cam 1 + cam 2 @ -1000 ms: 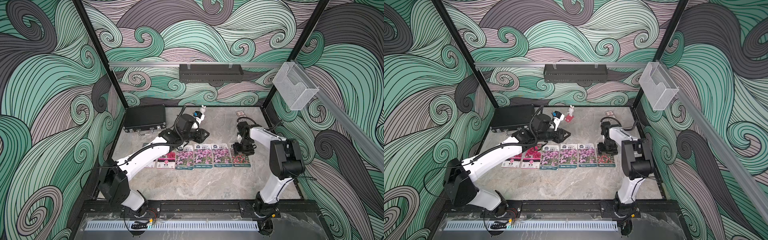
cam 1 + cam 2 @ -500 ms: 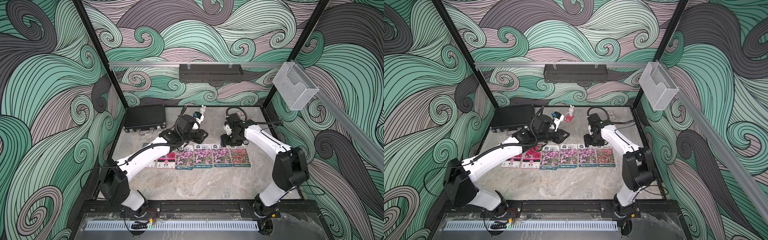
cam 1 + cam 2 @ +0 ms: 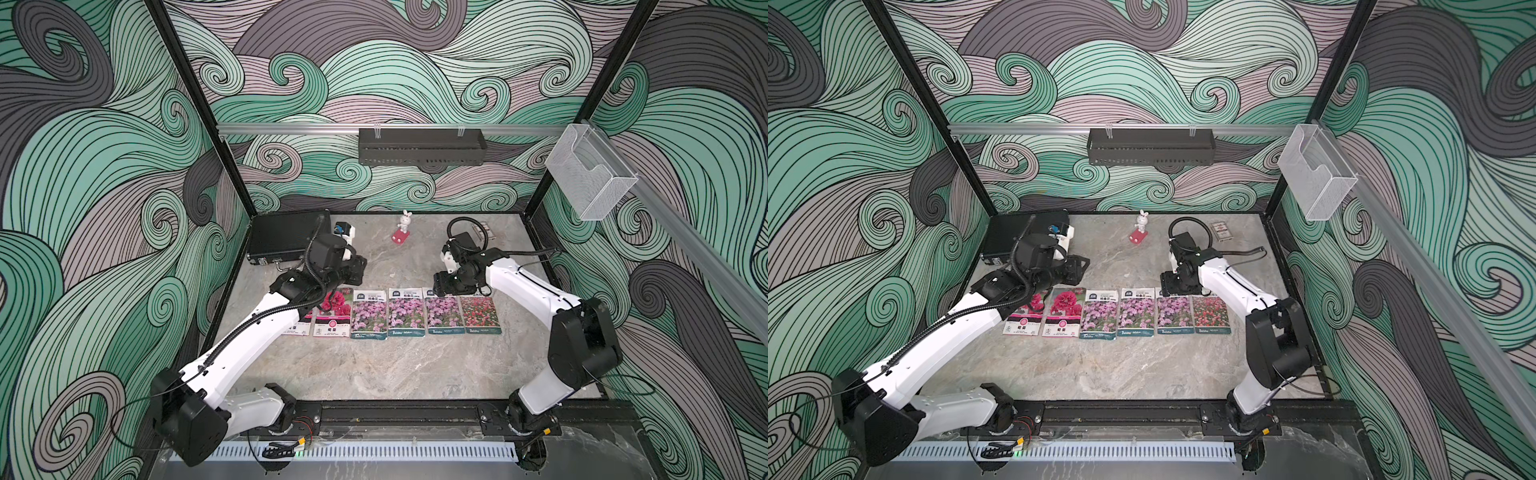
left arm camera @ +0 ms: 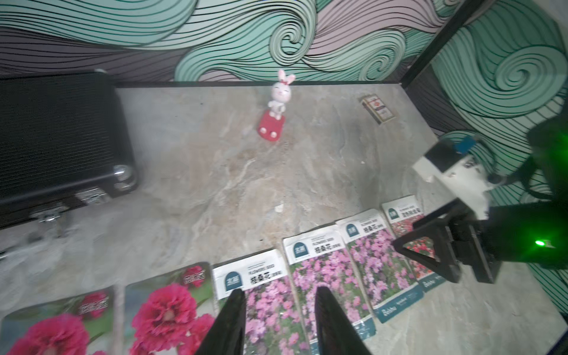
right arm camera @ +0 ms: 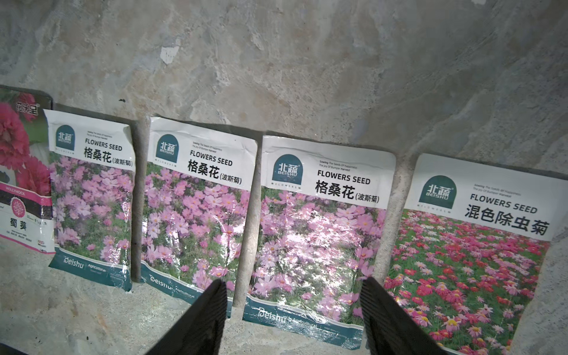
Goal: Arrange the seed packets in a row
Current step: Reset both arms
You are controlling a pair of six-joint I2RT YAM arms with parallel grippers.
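Six seed packets lie face up in a row across the table in both top views: two magenta [image 3: 334, 309] [image 3: 1023, 318], three purple-pink [image 3: 369, 314] [image 3: 406, 312] [image 3: 444, 311] and one red-pink [image 3: 479, 311] at the right end. My left arm hides part of the leftmost magenta packet. The left gripper [image 3: 357, 266] [image 4: 279, 290] hovers open behind the row's left part, with a purple-pink packet [image 4: 270, 310] below its jaws. The right gripper [image 3: 442, 286] [image 5: 294, 280] hangs open over the third purple-pink packet [image 5: 319, 233], next to the red-pink one [image 5: 473, 261]. Neither gripper holds anything.
A black case [image 3: 286, 237] lies at the back left. A white rabbit figurine [image 3: 402, 230] on a red base stands at the back middle and a small card box [image 3: 1221, 230] at the back right. A black shelf [image 3: 422, 145] and a clear bin [image 3: 590, 178] hang on the walls.
My right gripper has left the row's right end, swung back and leftward, and now hangs over the third purple-pink packet. The left gripper has drawn back to the left. The packets have not moved.
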